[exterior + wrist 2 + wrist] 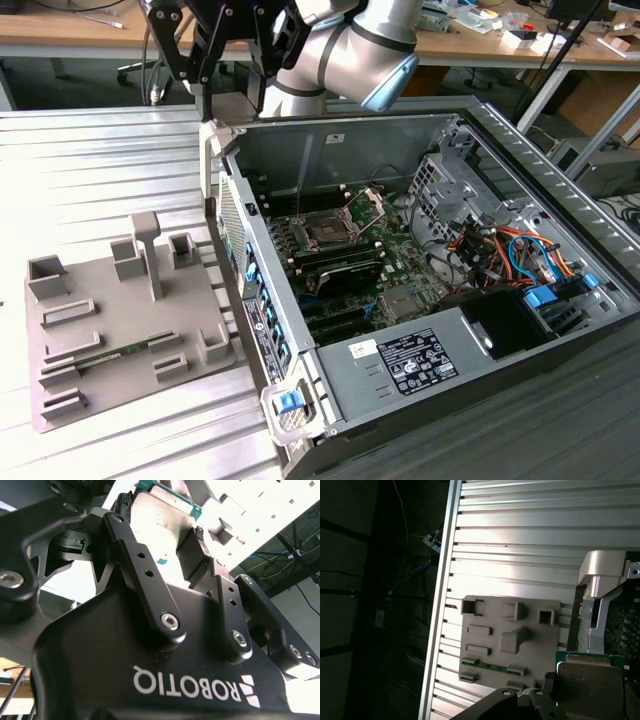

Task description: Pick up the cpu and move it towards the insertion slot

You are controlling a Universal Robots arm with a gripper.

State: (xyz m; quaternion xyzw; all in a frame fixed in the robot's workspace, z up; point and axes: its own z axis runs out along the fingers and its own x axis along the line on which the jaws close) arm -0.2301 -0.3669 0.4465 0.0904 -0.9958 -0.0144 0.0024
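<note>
Gripping the cpu (160,517) flat between jaws — high above a corner of the computer case

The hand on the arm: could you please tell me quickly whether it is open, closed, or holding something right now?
Hand: closed on the cpu, its fingers clamped on the chip's opposite edges in the second wrist view.

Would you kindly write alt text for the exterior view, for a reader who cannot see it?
A robot arm holds its gripper above the far left corner of an open computer case, gripping the cpu. Inside, the insertion slot sits on the green motherboard with its bracket raised. On the exterior view's left, a grey tray rests on a ribbed metal table.
</note>
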